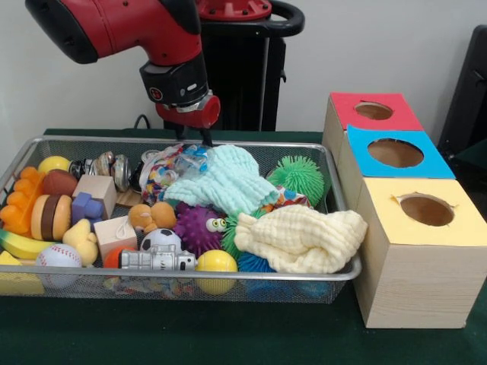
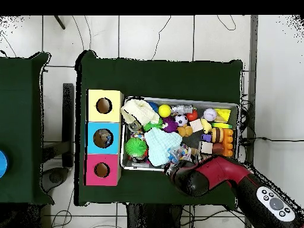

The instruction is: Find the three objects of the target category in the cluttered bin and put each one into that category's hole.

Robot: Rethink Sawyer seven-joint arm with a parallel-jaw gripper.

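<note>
Hand [image 1: 194, 138] poised over wire bin's [image 1: 346, 271] back rim, fingers' state unclear, near light-blue cloth [image 1: 221, 182].

A thick robot arm [image 1: 122, 26] is showing a glossy red shell with rounded black sections where its segments join. Just above the tool, a black cylindrical wrist [image 1: 173, 82] is carrying a small round red mark on its side. Below that sits a red rounded cap, and the gripper [image 1: 194, 137] is showing as two thin dark prongs beneath it. Seen from overhead, a pale panel [image 2: 272, 203] with dark round buttons is lying on the arm well back from the tool.
</note>
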